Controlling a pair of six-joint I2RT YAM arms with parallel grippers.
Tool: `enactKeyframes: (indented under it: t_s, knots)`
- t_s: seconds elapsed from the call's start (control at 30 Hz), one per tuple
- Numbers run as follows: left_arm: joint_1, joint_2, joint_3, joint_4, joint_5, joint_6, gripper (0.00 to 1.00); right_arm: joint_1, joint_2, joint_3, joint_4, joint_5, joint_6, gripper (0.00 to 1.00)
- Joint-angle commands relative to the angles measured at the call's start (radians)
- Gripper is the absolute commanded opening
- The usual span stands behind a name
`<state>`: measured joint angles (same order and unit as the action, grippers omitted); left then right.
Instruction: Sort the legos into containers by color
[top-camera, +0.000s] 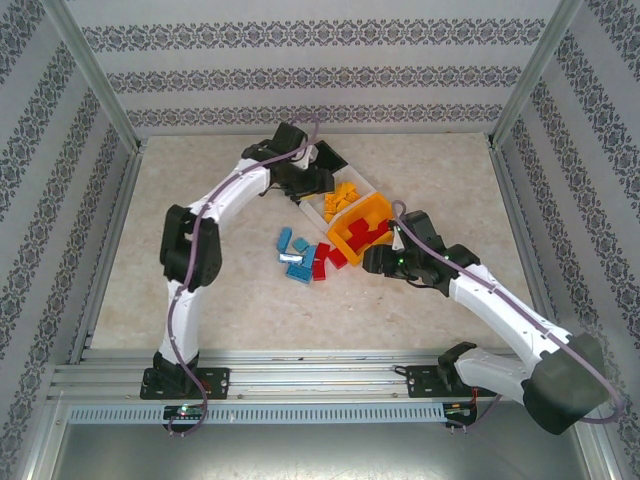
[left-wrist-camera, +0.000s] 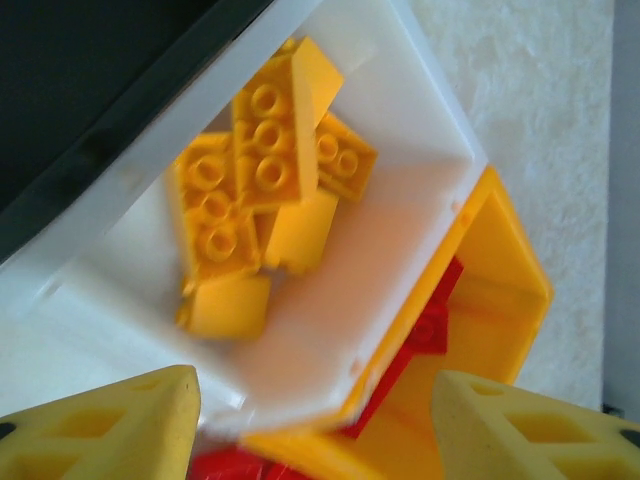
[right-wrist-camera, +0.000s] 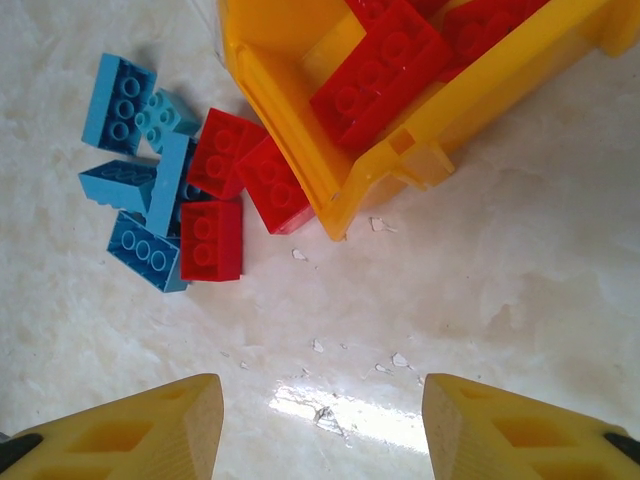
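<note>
Left gripper (left-wrist-camera: 315, 415), lower edge of its wrist view: jaws spread, nothing between them, poised over the white bin (left-wrist-camera: 440, 120) at frame centre, which holds the yellow bricks (left-wrist-camera: 265, 150). The black bin (left-wrist-camera: 80, 60) sits upper left.

Right gripper (right-wrist-camera: 320, 405): jaws likewise spread and empty, above bare table (right-wrist-camera: 500, 280).

Orange bin (right-wrist-camera: 275, 95), upper centre, holds red bricks (right-wrist-camera: 385, 65). Loose red bricks (right-wrist-camera: 212, 240) and blue bricks (right-wrist-camera: 120, 95) lie clustered at left, just beside that bin.

Judgement: the open jaws suit a pickup; blue is unsorted.
</note>
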<state>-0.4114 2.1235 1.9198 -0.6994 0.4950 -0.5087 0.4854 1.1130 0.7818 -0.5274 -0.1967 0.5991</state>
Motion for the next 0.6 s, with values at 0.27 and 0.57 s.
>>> enactKeyframes:
  t_s: [0.27, 0.57]
  knots:
    - [0.038, -0.485, -0.606, 0.028, -0.214, 0.145, 0.77, 0.157, 0.132, 0.087, -0.007, 0.031, -0.008, 0.59]
    - [0.065, -0.463, -0.612, -0.027, -0.264, 0.217, 0.78, 0.219, 0.223, 0.175, 0.002, 0.049, 0.002, 0.59]
